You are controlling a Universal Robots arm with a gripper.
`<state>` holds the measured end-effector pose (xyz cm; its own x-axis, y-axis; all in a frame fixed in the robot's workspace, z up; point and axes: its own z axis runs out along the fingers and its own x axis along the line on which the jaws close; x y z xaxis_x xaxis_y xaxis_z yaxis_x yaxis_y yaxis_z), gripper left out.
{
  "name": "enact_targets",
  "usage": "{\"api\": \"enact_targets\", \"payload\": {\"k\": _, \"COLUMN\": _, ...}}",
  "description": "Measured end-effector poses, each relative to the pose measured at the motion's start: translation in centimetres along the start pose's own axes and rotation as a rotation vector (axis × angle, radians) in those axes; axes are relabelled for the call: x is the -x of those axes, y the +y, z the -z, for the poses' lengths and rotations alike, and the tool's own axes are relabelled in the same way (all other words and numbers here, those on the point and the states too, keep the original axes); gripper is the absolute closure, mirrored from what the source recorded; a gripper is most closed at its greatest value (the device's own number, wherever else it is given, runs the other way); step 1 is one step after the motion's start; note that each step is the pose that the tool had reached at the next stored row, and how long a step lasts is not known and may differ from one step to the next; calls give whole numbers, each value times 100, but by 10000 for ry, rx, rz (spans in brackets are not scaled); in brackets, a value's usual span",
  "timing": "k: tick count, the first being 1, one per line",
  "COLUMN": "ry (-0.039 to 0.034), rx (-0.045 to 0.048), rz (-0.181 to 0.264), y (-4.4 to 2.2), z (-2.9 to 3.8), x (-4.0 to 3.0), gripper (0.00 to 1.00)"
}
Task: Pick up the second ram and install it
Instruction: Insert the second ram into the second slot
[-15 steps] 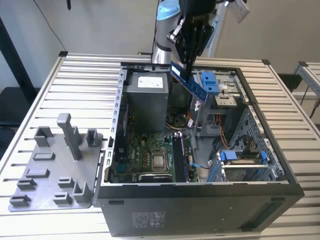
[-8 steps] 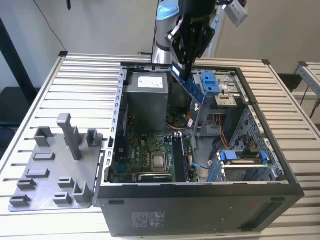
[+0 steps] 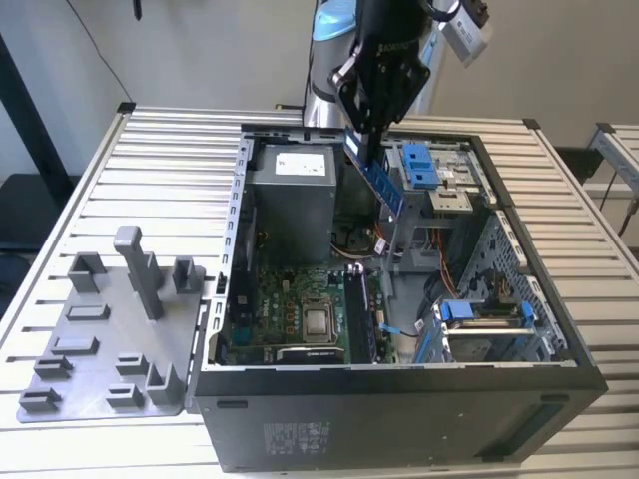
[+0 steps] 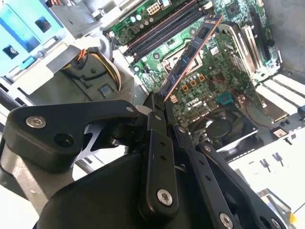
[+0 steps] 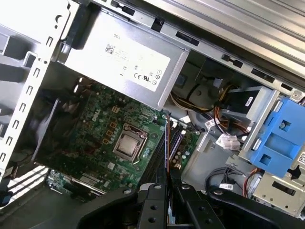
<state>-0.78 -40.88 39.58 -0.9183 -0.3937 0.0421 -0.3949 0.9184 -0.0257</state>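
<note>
My gripper hangs over the open computer case, shut on the second ram, a thin blue-green stick that slants down from the fingers above the case's back half. In the second wrist view the ram juts out from the gripper over the motherboard, beside the long black memory slots. In the first wrist view the stick appears edge-on, rising from the gripper toward the slots next to the processor.
A grey power-supply box fills the case's back corner on the exterior view's left. Blue drive brackets and cables lie on the exterior view's right. Outside the case, a grey tray with upright pegs rests on the slatted table.
</note>
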Motion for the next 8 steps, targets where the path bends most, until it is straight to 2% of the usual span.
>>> {"api": "enact_targets", "payload": {"k": 8, "ry": -14, "rx": 94, "rz": -608, "y": -7, "z": -99, "x": 26, "gripper": 86}}
